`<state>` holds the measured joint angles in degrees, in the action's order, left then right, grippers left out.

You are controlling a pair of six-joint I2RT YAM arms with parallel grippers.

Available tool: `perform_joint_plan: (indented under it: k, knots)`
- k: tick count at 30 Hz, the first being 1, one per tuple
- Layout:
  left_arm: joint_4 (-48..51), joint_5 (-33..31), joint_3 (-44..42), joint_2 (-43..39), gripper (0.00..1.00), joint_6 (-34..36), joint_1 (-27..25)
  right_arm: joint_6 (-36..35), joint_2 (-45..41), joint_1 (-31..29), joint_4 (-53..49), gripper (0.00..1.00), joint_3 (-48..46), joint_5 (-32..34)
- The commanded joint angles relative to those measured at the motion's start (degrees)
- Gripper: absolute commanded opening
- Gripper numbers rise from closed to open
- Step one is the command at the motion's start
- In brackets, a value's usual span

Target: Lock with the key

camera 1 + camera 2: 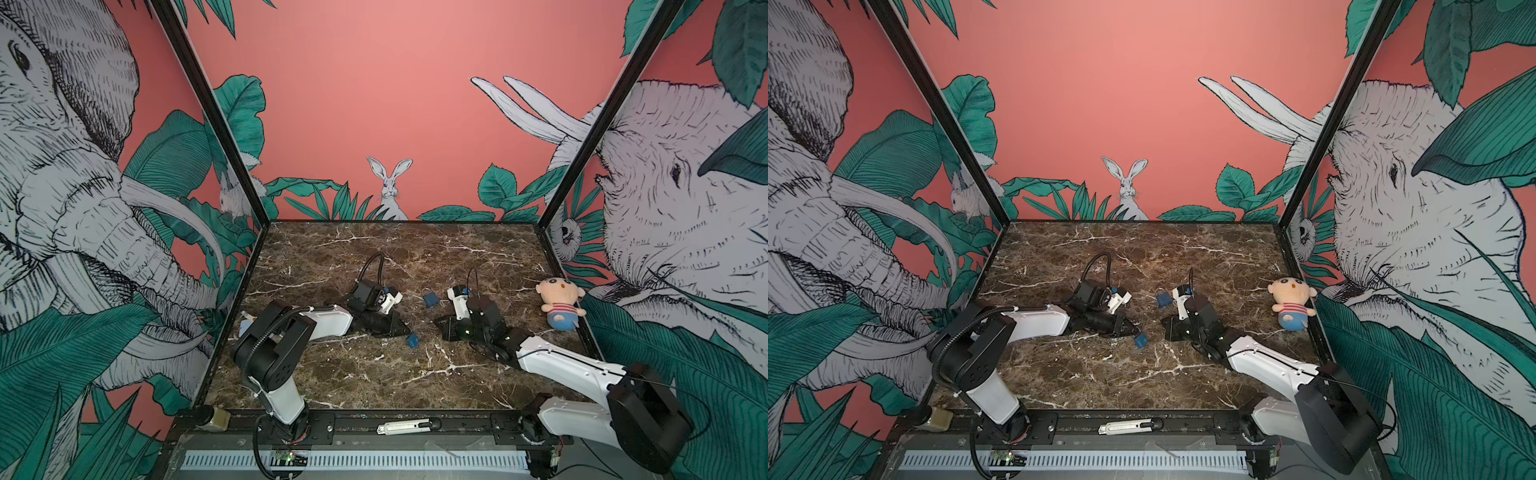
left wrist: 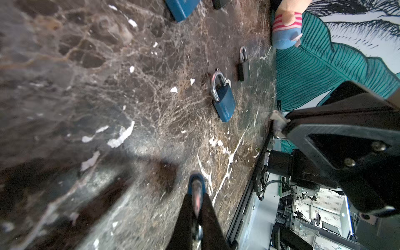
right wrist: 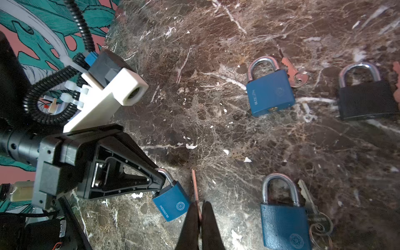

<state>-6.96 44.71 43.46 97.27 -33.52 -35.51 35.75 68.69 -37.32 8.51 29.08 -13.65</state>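
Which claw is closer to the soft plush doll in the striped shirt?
Right. In a top view the right claw sits mid-table, left of the striped-shirt plush doll; the left claw lies even farther left.

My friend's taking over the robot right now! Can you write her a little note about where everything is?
Left gripper: shut on the shackle of a small blue padlock.
Right gripper: shut on the key, its blade beside that padlock's body, not in it.
Done: padlock and key both gripped.
To do: bring the key to the keyhole, push in, turn.
Two black padlocks and two spare blue padlocks lie on the marble table.
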Motion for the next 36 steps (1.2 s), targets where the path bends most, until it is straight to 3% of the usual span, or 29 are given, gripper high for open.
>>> perform_joint_plan:
  k: [1,8,14,18,36]
  knots:
    - [-2.71,1.86,-0.22,0.24,0.00,0.12,-0.24,0.70,-0.95,-0.64,2.33,0.00,-0.30,2.30]
    - [-4.11,1.27,-0.35,3.16,0.03,-0.05,-0.20,1.15,0.68,-1.17,3.15,0.00,0.34,1.91]
    - [-2.17,-0.71,-0.13,3.54,0.22,0.97,-0.26,1.14,1.48,-1.50,3.06,0.00,0.80,2.06]
    - [-1.49,-2.59,-0.09,3.08,0.28,0.85,-0.30,1.21,2.66,-2.04,2.57,0.00,0.88,3.30]
    - [7.67,-14.17,0.48,-6.63,0.31,3.23,1.62,1.14,8.81,-5.18,4.36,0.00,2.14,5.34]
